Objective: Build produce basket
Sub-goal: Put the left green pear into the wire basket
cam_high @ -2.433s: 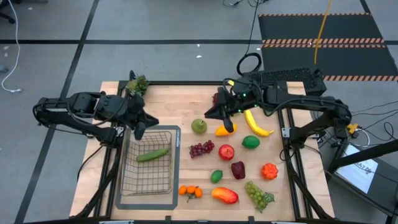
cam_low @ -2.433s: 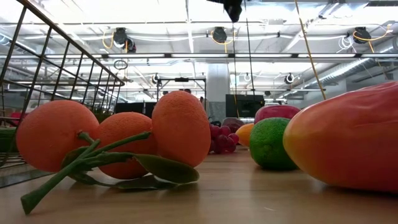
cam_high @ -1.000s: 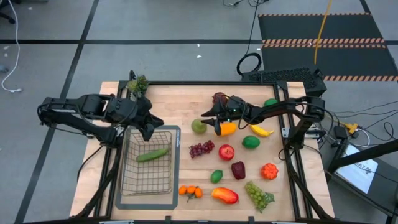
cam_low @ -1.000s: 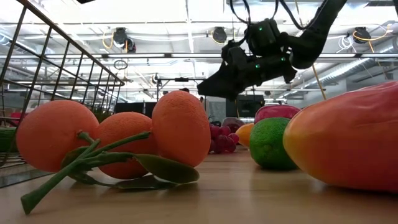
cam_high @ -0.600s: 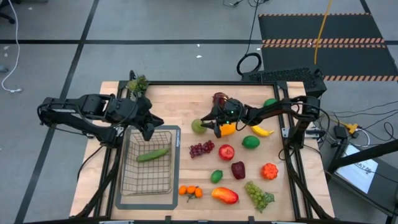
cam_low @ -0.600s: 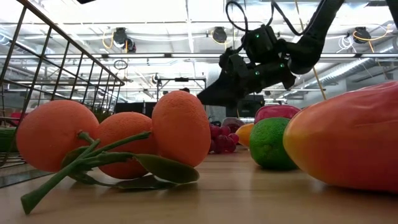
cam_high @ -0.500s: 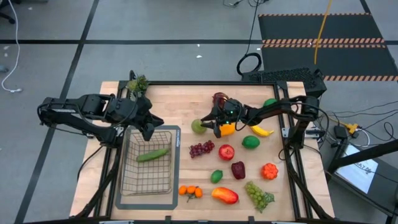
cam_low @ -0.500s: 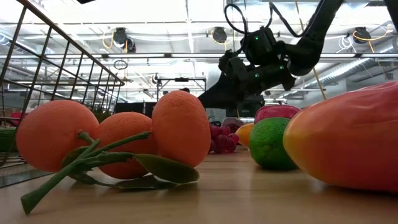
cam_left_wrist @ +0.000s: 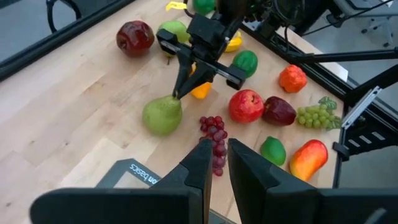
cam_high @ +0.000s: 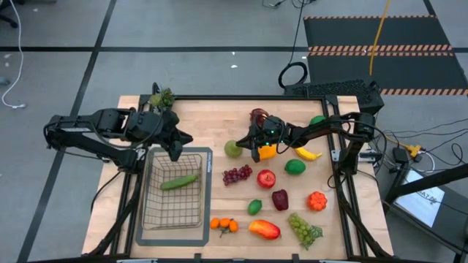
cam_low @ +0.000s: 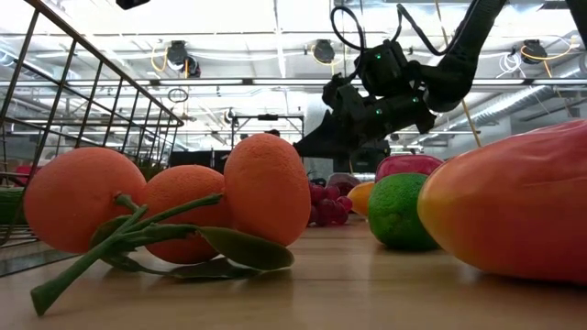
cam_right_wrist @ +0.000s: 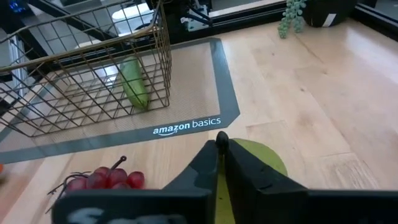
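— Since the basket wants filling, why is the right gripper (cam_high: pixel 244 146) down at that pear (cam_high: pixel 232 149)?

— It looks like the pick-up step. Its fingers are pressed together right on the pear's top end, tips touching the fruit. Whether they pinch a stem I cannot tell; the pear sits on the table.

— And why that fruit?

— My guess: of the loose produce it lies on the basket's side of the claw, with bare wood between. The yellow-orange bell pepper (cam_high: pixel 265 153) is just behind the claw, the purple grapes (cam_high: pixel 236 174) just beside it.

— Where is the basket (cam_high: pixel 201 191) from there?

— Ahead of the fingers, past the pear, on the grey mat (cam_right_wrist: pixel 186 118). A cucumber (cam_high: pixel 179 182) already lies inside, so the job is barely begun.

— The left gripper (cam_high: pixel 174 150)?

— It hangs over the basket's far rim, fingers nearly together and empty. I take it to be waiting, clear of the carry path.

— Any risk?

— Such a narrow hold on a round pear could let it swing or slip.
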